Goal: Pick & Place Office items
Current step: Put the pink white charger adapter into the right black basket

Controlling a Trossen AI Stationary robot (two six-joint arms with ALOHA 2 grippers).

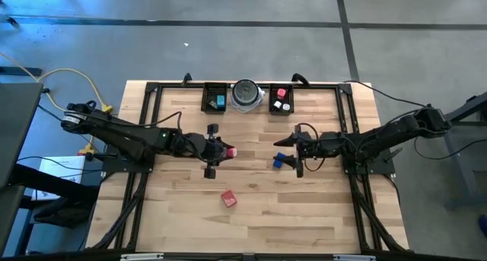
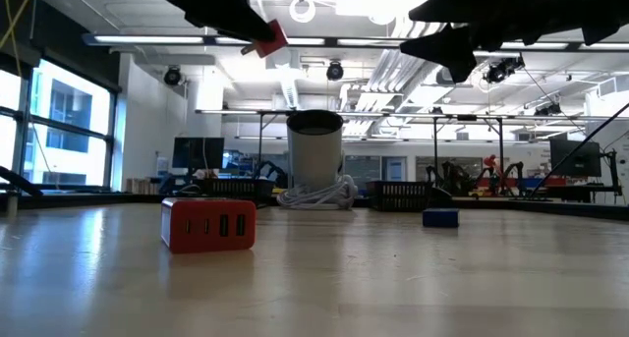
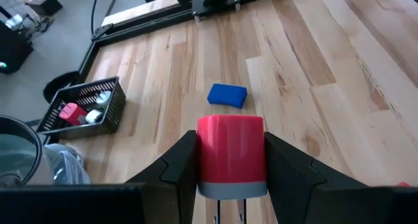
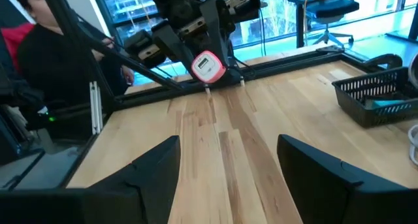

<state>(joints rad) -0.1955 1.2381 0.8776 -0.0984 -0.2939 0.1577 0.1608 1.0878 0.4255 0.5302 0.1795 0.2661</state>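
Red-pink block (image 3: pixel 231 155) clamped in left gripper (image 3: pixel 230 168) above table; right gripper (image 4: pixel 225 162) empty, jaws wide

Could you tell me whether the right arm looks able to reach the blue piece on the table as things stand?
Probably yes: the right gripper is open and empty, well above the blue piece, which lies alone on bare table, while the left gripper holds a red piece.

Bright ceiling lamps (image 2: pixel 300 8) flare white in the low view, throwing both arms into silhouette and a soft sheen across the wooden table (image 2: pixel 393 278), whose near edge blurs, while daylight enters through left-hand windows (image 2: pixel 59 121).
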